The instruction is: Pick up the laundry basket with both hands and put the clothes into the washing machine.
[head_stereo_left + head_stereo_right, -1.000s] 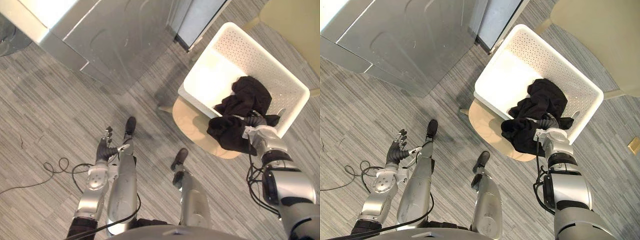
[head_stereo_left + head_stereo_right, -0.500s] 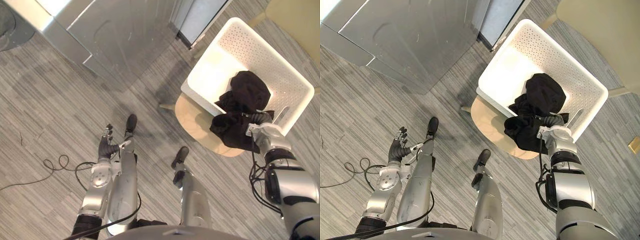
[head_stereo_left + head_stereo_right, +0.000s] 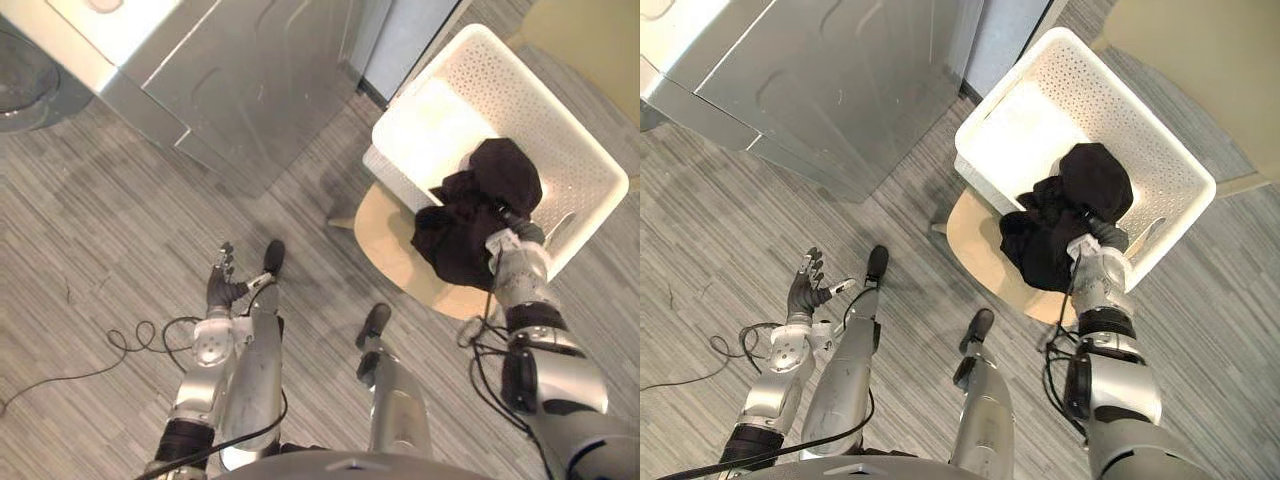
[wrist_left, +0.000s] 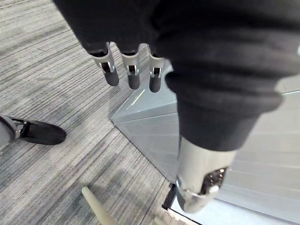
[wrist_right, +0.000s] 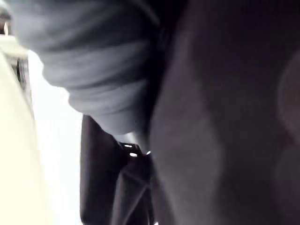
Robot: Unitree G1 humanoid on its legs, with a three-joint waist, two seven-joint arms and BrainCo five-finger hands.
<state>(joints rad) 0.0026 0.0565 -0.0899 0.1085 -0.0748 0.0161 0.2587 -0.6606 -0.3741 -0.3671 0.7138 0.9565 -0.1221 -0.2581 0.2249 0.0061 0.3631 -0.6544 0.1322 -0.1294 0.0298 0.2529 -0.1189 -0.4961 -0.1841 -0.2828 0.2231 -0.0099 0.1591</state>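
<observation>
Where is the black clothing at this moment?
In the eye views, on the robot's right: the black clothing spills over the near rim of the white basket on the round beige seat, against the right hand.

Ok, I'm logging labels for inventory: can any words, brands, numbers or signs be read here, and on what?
None can be read: there is no legible text on the white laundry basket, the black clothes or the washing machine.
</observation>
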